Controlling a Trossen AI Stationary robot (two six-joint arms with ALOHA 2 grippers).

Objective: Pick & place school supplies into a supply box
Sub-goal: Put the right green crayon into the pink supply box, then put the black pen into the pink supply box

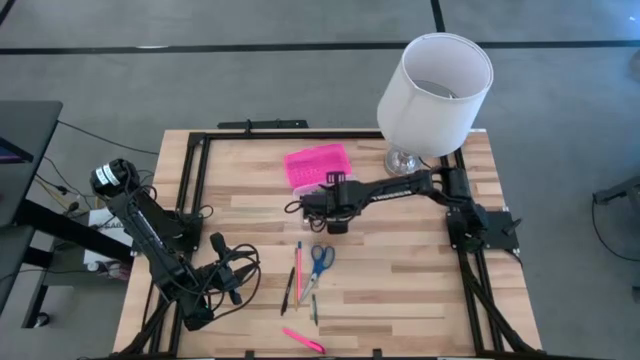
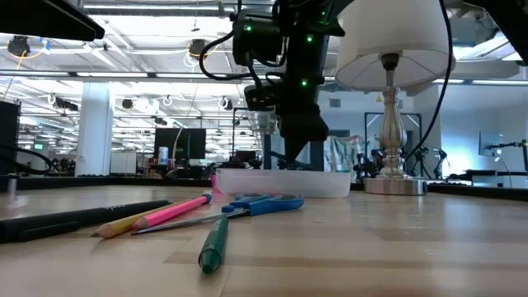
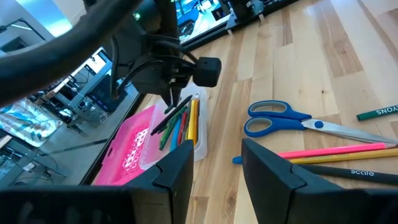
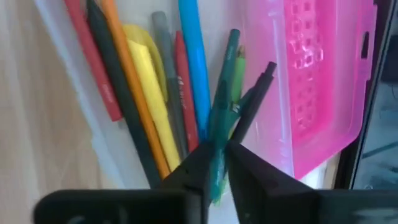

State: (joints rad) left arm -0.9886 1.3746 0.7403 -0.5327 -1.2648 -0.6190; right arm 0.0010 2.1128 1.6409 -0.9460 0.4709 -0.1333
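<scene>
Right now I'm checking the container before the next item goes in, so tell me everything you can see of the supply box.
The supply box is a small clear plastic tray with its bright pink textured lid swung open beside it. It lies flat on the wooden table, near the lamp base. Red, orange, yellow, blue, green and dark pens and pencils already lie inside. The right tool hangs just above it, fingers around a green pen angled into the tray.

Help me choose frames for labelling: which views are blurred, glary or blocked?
High view: even light, sharp. Low view: bright ceiling lights behind, green pencil up close soft. Right wrist view: pens blurred, its own gripper covers the bottom. Left wrist view: scissors sharp, gripper blocks the foreground.
</scene>
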